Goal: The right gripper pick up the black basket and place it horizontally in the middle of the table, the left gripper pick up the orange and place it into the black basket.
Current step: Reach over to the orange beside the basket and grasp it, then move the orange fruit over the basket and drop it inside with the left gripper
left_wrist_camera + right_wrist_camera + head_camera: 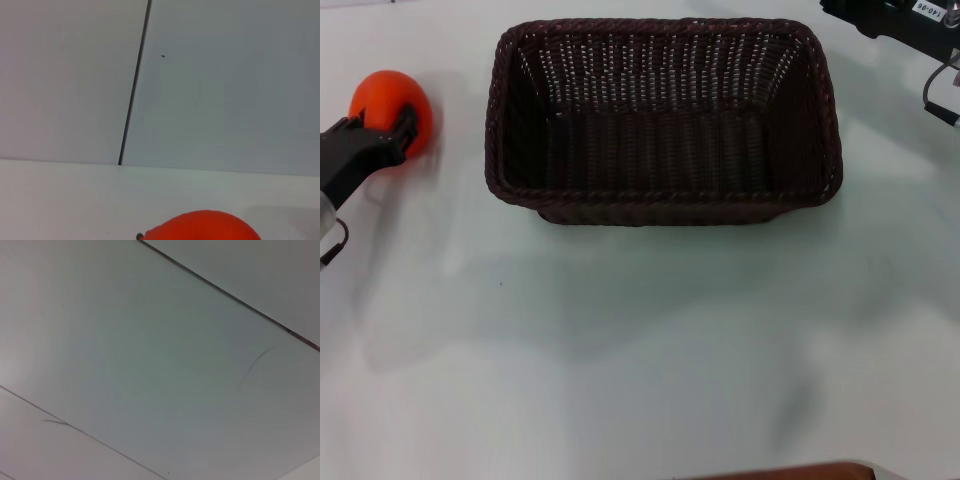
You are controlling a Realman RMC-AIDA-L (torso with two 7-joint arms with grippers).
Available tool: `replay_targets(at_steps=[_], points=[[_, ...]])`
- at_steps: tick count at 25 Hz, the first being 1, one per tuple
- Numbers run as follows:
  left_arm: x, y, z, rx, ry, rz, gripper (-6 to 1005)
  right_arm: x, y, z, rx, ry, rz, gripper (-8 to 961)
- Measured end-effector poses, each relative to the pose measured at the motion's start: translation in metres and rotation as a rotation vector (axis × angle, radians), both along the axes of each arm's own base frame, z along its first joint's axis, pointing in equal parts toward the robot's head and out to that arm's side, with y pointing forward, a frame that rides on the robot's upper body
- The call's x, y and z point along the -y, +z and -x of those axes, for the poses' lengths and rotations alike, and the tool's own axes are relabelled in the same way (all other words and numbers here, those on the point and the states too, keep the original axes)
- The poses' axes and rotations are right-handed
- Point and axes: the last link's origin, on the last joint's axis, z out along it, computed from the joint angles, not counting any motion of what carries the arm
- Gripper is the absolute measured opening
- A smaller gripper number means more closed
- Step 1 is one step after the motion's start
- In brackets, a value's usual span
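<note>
The black basket (665, 196) stands upright and empty on the white table (640, 340), in the middle towards the back, its long side across my view. The orange (382, 96) is at the far left of the table. My left gripper (382, 128) comes in from the left edge, and its black fingers (408, 128) sit against the near side of the orange, closing but still partly open. The orange also shows in the left wrist view (202, 226). My right gripper (905, 20), the black arm end with a white label, is at the back right corner, apart from the basket.
A thin cable (938, 95) hangs at the right edge, beside the basket's right end. A brown edge (790, 470) shows at the bottom of the head view. The wrist views show pale wall panels with dark seams (134, 85).
</note>
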Motion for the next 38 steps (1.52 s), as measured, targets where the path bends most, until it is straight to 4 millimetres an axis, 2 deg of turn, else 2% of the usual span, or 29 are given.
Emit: replay_targets(at_steps=[22,25,30,33,35,36,37,38], points=[[0.002,0.002,-0.004,0.017,-0.034,-0.009,322,0.000,0.000,0.000,0.002,0.002,0.004,798],[0.006,0.007,-0.006,0.055,-0.064,-0.035,298,0.001,0.000,0.000,-0.001,0.004,0.005,798],[0.020,0.035,-0.022,0.227,-0.211,-0.162,269,0.003,0.000,-0.001,-0.009,0.005,0.007,798],[0.031,0.051,-0.037,0.348,-0.337,-0.206,256,0.004,0.000,-0.001,-0.011,0.004,0.006,798],[0.034,0.055,-0.048,0.404,-0.404,-0.190,247,0.004,0.000,-0.002,-0.011,0.003,0.005,798],[0.036,0.052,-0.062,0.449,-0.473,-0.133,243,0.004,0.000,-0.002,-0.010,0.004,0.005,797],[0.036,0.052,-0.062,0.449,-0.473,-0.133,238,0.004,0.000,-0.002,-0.010,0.004,0.004,797],[0.035,0.047,-0.070,0.464,-0.505,-0.087,234,0.004,0.000,-0.002,-0.010,0.005,0.004,797]])
